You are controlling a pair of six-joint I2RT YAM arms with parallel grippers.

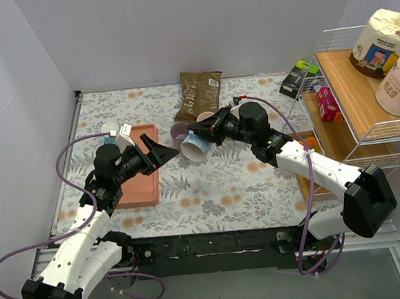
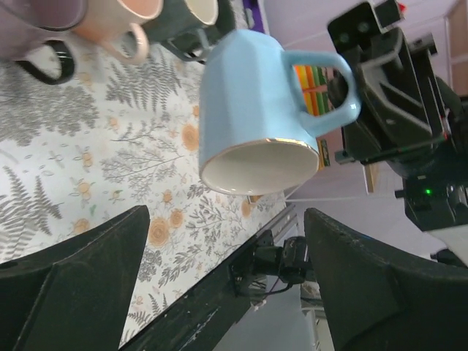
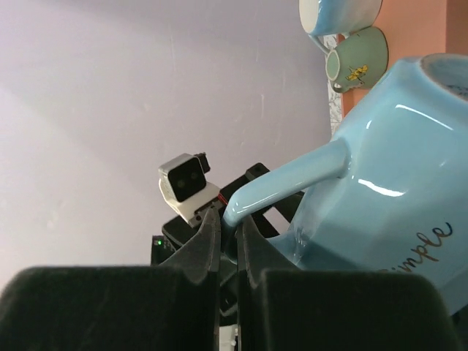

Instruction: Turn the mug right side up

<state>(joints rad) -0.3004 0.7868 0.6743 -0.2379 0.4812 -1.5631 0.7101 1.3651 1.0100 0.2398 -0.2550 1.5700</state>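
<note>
Closest to the lens, low in the left wrist view: two dark fingers [image 2: 80, 278] of the left gripper [image 2: 227, 241], spread wide, clasping nothing, touching nothing. From the top camera, parked just off the pink tray's [image 1: 137, 188] 3 o'clock edge and aimed toward 3 o'clock.

Straight ahead of those open jaws, near but apart: blue mug [image 2: 248, 102], hanging clear of the floral table [image 2: 88, 146], not yet upright. Tilted, with long axis in the top view from base at 1 o'clock to mouth at 7 o'clock, rim turned down and toward the left arm. Handle [image 2: 314, 55] out at 3 o'clock in the left wrist view.

Further right: right gripper [image 3: 228, 219], pressed tight on that handle, carrying the whole mug alone.

By judgement, nearer and in charge: the right arm. Probably calls for a wrist roll swinging the mouth up toward 12 o'clock, then a set-down on the base. Left jaws look wide enough to take the body in a handover.
</note>
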